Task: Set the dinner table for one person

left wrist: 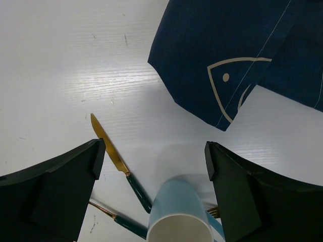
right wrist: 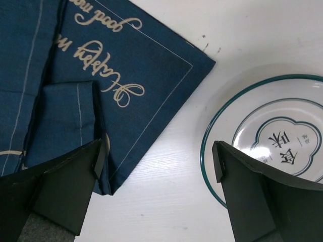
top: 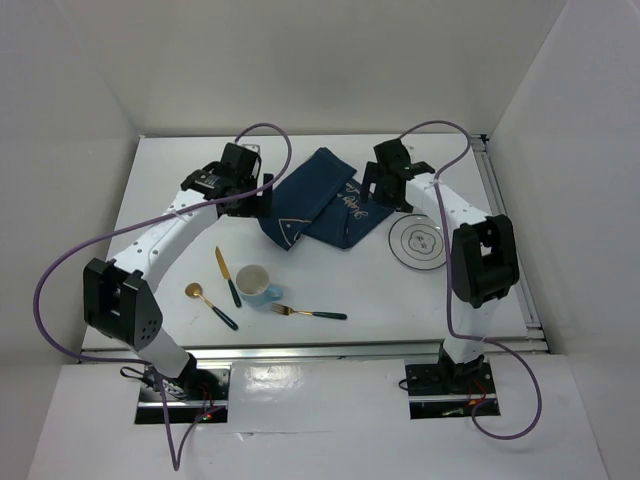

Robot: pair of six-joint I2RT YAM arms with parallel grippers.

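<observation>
The white dinner table (top: 180,190) holds a crumpled navy placemat (top: 318,200) at the back middle, a white plate with a green rim (top: 416,243) to its right, and a light blue mug (top: 256,284), gold knife (top: 227,275), gold spoon (top: 208,303) and gold fork (top: 308,313) near the front. My left gripper (top: 258,200) is open and empty at the placemat's left edge; its view shows the placemat corner (left wrist: 237,55), knife (left wrist: 113,156) and mug (left wrist: 181,214). My right gripper (top: 375,190) is open and empty between placemat (right wrist: 91,75) and plate (right wrist: 272,136).
A metal rail (top: 505,230) runs along the table's right edge and another (top: 320,352) along the front. White walls enclose the table on three sides. Purple cables loop from both arms.
</observation>
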